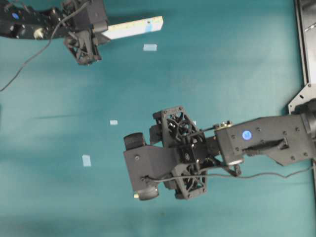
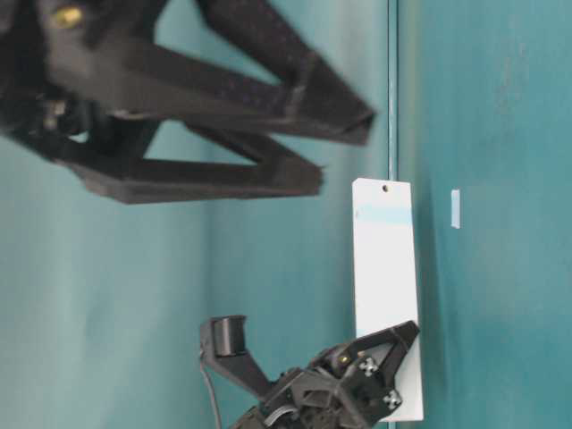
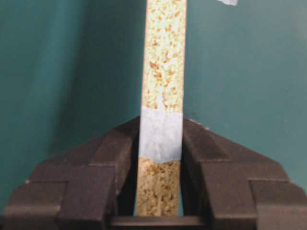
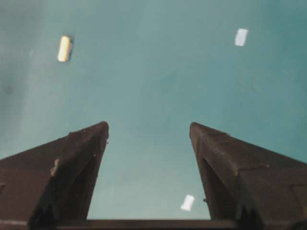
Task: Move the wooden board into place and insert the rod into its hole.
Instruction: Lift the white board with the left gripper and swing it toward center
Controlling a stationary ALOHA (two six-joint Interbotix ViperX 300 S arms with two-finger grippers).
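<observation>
Overhead view: left gripper [image 1: 97, 33] sits at the top edge, over the near end of the wooden board [image 1: 134, 27]; board is held just above the teal table [image 1: 59, 197], its free end pointing away from the gripper, a tape square [image 1: 150, 47] just beside that end; right gripper [image 1: 181, 153] hangs well apart from the board, nearer the table's middle; rod not made out here.

Table-level view: board is held long edge down; left gripper [image 2: 393, 353] clasps its lower end; one dark hole shows at the far end; no rod in it.

Left wrist view: fingers [image 3: 108, 153] press against both faces of the board [image 3: 163, 72] at a pale tape band; pinching it, wrist pointing steeply down at the plank.

Right wrist view: jaws spread wide, nothing between them; gripper tilted down at the table; rod [image 4: 64, 48] lies ahead and left of the fingers, untouched.

Judgement: board gripped but not yet placed; rod pickup and insertion all remain.
</observation>
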